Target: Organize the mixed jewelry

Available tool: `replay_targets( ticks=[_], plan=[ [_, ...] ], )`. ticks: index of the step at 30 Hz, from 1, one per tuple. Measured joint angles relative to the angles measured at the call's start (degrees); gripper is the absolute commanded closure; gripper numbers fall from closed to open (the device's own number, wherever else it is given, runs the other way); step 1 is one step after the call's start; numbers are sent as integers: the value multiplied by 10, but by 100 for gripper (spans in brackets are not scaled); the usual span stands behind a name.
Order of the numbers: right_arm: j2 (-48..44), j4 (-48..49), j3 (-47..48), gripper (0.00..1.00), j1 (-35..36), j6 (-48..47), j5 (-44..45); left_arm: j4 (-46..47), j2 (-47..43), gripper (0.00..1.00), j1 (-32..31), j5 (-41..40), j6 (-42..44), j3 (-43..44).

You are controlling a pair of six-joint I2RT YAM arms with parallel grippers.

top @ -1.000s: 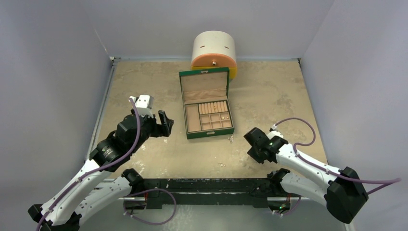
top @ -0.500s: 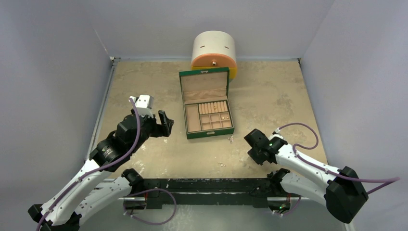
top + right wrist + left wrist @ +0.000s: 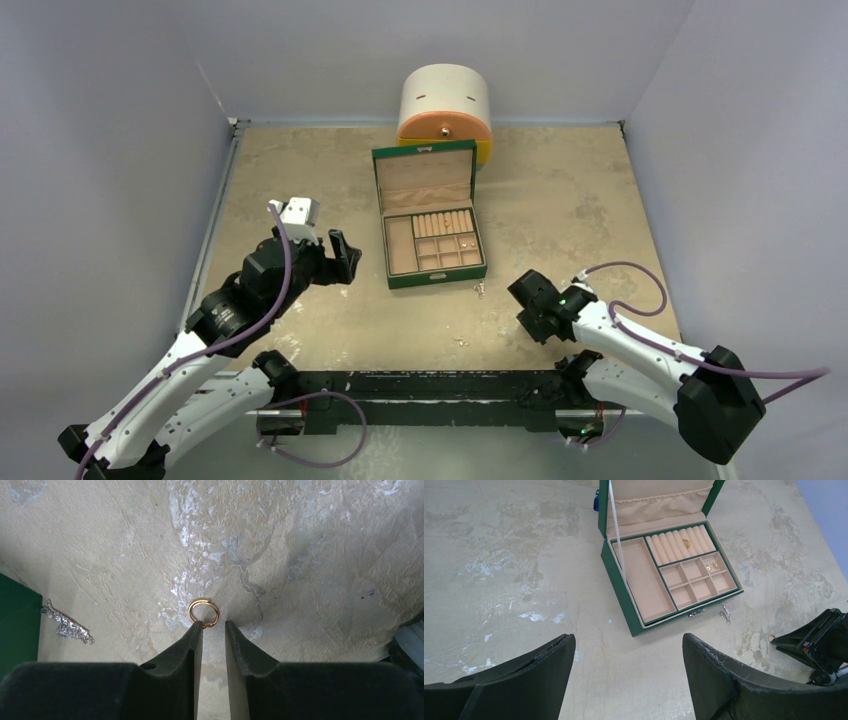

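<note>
Partly, narrow R claw (image 3: 213,624) hides edge of gold ring (image 3: 203,612); L claw (image 3: 628,637) wide.

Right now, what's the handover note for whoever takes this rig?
Left gripper: open, empty, hovering left of the green box.
Right gripper: jaws narrowly apart, tips at a gold ring lying on the table.
Done: one ring on the rolls, two gold pieces in a small compartment.
Left: that gold ring, the silvery piece by the box front and the small pieces near the table's front edge.
</note>
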Motion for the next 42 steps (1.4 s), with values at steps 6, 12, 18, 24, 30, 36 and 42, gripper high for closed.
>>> replay_targets(
  ticks=[6,12,18,24,30,36,42],
  plan=[
    [0,0,0,75,0,10,3,0,-1,22,0,0,0,0],
    [-1,0,0,76,0,13,3,0,-4,22,0,0,0,0],
    [-28,-4,0,76,0,16,4,0,-6,22,0,0,0,0],
    [-37,-15,0,75,0,29,14,0,-6,22,0,0,0,0],
    [-28,-15,0,75,0,38,14,0,-6,22,0,0,0,0],
    [-6,-15,0,75,0,43,14,0,-6,22,0,0,0,0],
    [5,-14,1,75,0,47,16,0,-6,21,1,0,0,0]
  ],
)
